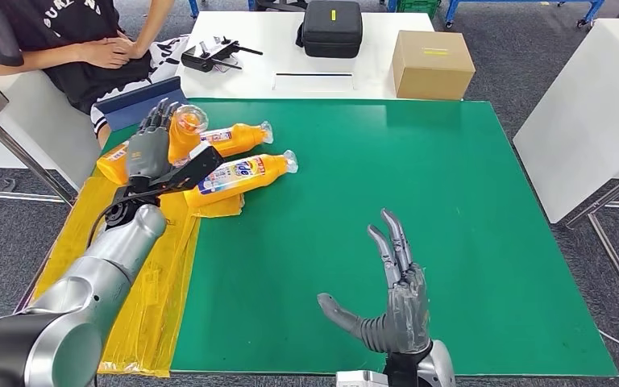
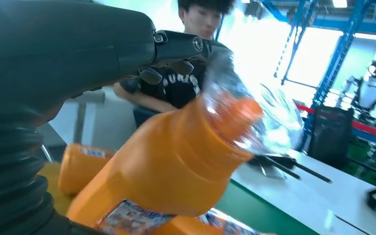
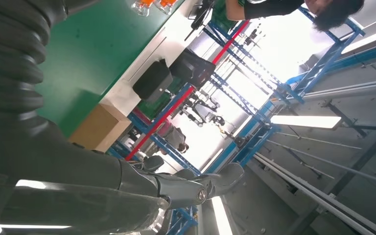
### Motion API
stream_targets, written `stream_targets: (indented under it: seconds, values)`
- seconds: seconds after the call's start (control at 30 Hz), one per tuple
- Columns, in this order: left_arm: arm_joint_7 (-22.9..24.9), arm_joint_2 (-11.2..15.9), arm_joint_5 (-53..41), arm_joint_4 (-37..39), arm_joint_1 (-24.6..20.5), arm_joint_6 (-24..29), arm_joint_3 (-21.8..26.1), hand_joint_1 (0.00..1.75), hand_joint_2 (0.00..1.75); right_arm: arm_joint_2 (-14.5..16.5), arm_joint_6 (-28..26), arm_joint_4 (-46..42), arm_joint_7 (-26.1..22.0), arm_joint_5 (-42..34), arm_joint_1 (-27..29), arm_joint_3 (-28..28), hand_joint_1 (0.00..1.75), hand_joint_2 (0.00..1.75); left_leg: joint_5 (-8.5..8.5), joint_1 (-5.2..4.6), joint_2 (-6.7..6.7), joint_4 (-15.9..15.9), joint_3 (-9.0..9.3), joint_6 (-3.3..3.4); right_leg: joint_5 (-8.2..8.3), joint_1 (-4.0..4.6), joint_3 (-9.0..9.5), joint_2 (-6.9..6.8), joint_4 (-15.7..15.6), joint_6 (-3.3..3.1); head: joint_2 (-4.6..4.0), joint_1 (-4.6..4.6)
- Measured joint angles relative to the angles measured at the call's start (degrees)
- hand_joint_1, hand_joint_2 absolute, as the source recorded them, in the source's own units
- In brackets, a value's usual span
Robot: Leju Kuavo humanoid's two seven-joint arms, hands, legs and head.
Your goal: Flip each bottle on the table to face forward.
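Three orange bottles lay clustered at the desk's (image 1: 419, 242) far left corner. The left hand (image 1: 151, 145) gripped the lifted bottle (image 1: 182, 131), whose body the fingers partly hid. Two labelled bottles (image 1: 238, 174) lay flat beside it, overlapping the yellow sheet (image 1: 157, 298). The right hand (image 1: 393, 302) hovered spread, empty, near the desk's front edge.

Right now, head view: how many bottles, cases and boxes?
Bottles: 4. One bottle is in the left hand, one is partly hidden behind that hand, and two lie flat.
Case: 1
Box: 1
Total: 6
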Motion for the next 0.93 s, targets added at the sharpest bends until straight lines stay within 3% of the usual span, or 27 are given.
stream_targets:
  seconds: [0.33,0.53,0.63,0.8,0.93]
  values:
    - [-3.44,-0.78,3.7,-0.07,0.01,-2.78,1.27,0.0,1.75,0.0,0.12,0.19,-0.32,-0.41,0.0,-0.34,0.0,1.75,0.0,0.0,0.0,0.0,0.0,0.0,0.0,0.0,0.0,0.0,0.0,0.0,0.0,0.0]
    - [-11.85,-1.55,15.74,-1.53,0.41,-11.49,2.2,0.0,1.75,0.0,1.32,0.19,-1.5,-3.22,-0.02,-0.84,0.0,1.75,0.0,0.0,0.0,0.0,0.0,0.0,0.0,0.0,0.0,0.0,0.0,0.0,0.0,-0.01]
    - [-16.2,-2.37,25.61,-4.9,1.61,-18.97,2.21,0.0,1.75,0.02,2.63,0.15,-2.82,-6.75,-0.14,-1.34,0.0,1.75,0.0,0.0,0.0,0.0,0.0,0.0,0.0,-0.01,0.01,0.0,0.0,0.0,0.0,-0.01]
    - [-20.14,-3.16,54.01,-21.92,10.07,-41.65,-0.52,0.0,1.75,0.09,6.62,-0.73,-7.29,-20.1,-0.18,-3.01,0.0,1.75,-0.03,0.01,0.07,-0.01,-0.01,0.01,0.0,-0.15,0.02,0.11,0.0,0.0,0.0,-0.01]
    - [-19.51,-3.0,64.33,-33.53,16.03,-45.79,-4.24,0.0,1.75,0.09,8.75,-1.65,-8.43,-24.55,-0.47,-4.49,0.0,1.75,-0.04,0.01,0.0,-0.01,-0.03,0.01,-0.02,-0.14,0.02,0.04,-0.01,0.0,0.0,0.01]
